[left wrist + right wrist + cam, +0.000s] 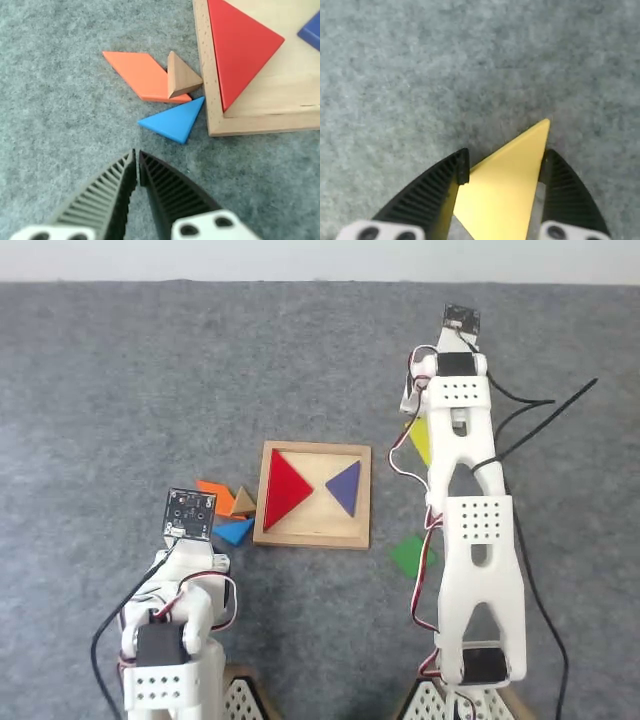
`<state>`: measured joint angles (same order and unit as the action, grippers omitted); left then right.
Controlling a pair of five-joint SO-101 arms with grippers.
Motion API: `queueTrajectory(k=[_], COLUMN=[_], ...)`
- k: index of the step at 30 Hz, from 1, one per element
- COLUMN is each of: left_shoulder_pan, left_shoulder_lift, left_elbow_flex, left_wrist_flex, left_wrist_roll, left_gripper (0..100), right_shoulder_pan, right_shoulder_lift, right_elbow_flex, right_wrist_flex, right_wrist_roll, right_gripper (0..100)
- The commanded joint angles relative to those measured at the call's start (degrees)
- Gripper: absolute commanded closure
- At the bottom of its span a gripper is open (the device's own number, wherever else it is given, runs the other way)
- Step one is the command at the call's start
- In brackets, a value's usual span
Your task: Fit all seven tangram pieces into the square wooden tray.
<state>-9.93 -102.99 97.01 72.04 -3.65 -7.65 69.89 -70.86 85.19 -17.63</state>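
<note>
1. Grey felt table surface (120, 390): one, and it carries everything below.
2. Arms: two. The right arm (478, 530) is stretched far out along the tray's right side. The left arm (170, 660) sits folded near its base, off the tray's near-left corner.
3. Square wooden tray (315, 541): one, between the arms. It holds two pieces lying flat, a red triangle (284, 488) and a purple triangle (346, 486). The rest of its floor is bare.
4. Loose pieces on the felt: five, making seven in all.
   - A yellow triangle (505, 195) lies off the tray's far-right corner.
   - A green square (408, 555) lies off the near-right corner.
   - An orange parallelogram (142, 75), a blue triangle (175, 120) and a tan triangle (181, 77) cluster by the tray's left wall, the tan one overlapping the orange.
5. Right gripper (505, 157): clamped on the yellow triangle, with a finger on each edge and the triangle's point jutting ahead. The tray lies near, toward the left arm's side, so a short sideways carry seems due.
6. Left gripper (136, 154): clenched and holding nothing, with the blue triangle just ahead.
</note>
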Motion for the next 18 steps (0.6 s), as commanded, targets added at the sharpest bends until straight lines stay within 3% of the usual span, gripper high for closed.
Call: queueTrajectory(k=[1, 6, 10, 18], left_shoulder_pan=[-0.1, -0.1, -0.1, -0.1], left_shoulder_lift=[-1.1, -1.1, -1.1, -1.1], left_elbow_flex=[-0.5, -0.5, -0.5, -0.5], left_wrist_flex=[0.3, 0.3, 0.3, 0.3], left_wrist_roll=[0.4, 0.4, 0.4, 0.4], left_gripper=[99, 99, 99, 99], right_shoulder_pan=[-1.2, -4.3, -4.4, -6.0], right_shoulder_lift=[-0.6, 0.0, -0.5, -3.4], right_elbow_flex=[-2.1, -10.0, -10.9, -8.6], right_wrist_flex=[6.4, 17.6, 17.2, 17.7], right_wrist_roll=[2.1, 10.7, 13.7, 16.4], right_gripper=[79.4, 79.4, 78.2, 65.0])
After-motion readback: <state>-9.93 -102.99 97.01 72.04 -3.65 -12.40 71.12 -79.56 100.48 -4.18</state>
